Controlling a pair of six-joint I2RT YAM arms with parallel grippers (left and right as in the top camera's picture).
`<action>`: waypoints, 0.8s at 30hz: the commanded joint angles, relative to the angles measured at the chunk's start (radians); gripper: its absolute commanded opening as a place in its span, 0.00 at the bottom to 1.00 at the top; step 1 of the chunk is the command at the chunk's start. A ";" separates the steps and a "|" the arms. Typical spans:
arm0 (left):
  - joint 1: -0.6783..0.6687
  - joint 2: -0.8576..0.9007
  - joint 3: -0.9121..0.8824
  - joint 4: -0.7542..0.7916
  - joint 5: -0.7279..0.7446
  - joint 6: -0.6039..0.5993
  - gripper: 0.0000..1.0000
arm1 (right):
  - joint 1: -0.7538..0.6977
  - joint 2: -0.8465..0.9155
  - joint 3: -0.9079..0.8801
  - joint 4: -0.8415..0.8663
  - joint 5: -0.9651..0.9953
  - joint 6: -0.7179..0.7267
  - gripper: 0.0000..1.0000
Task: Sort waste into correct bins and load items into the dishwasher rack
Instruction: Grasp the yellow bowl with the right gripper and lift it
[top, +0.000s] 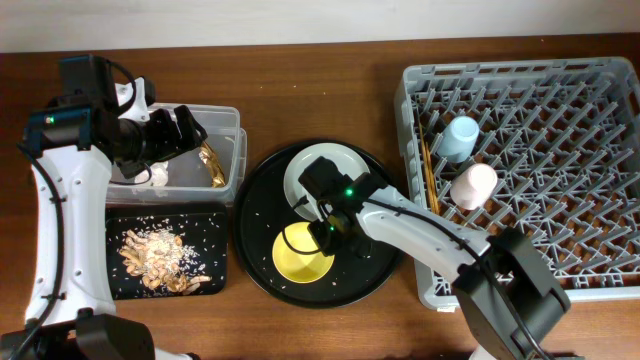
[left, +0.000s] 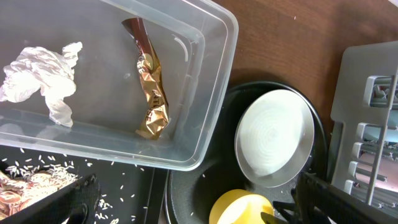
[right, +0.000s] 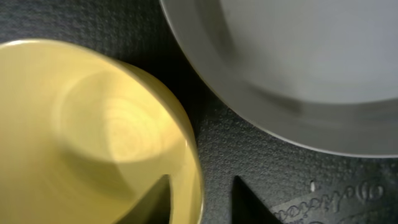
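Overhead suggests the sorting is done: the tissue (top: 158, 176) and foil wrapper (top: 212, 165) lie in the clear tub (top: 240, 150) by the counter's left edge, and the food scraps (top: 155, 255) sit in the small black tray (top: 115, 215) toward the near-left corner. The rack (top: 520, 70) at the right edge holds the blue cup (top: 461, 137), pink cup (top: 473, 185) and chopsticks (top: 430, 175). The plate (top: 295, 175) and yellow bowl (top: 295, 255) still wait on the round tray (top: 255, 210). The right end effector (top: 325, 235) is closing on the bowl's rim, while the left end effector (top: 185, 128) hangs spread and empty over the tub.
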 joint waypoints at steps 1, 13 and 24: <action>0.002 -0.019 0.001 0.000 -0.003 -0.006 0.99 | 0.005 0.011 -0.005 0.002 0.008 0.003 0.20; 0.002 -0.019 0.001 0.000 -0.003 -0.006 0.99 | -0.005 -0.012 0.169 -0.126 0.013 -0.005 0.04; 0.002 -0.019 0.001 -0.001 -0.003 -0.006 0.99 | -0.205 -0.054 0.518 -0.413 0.366 -0.005 0.04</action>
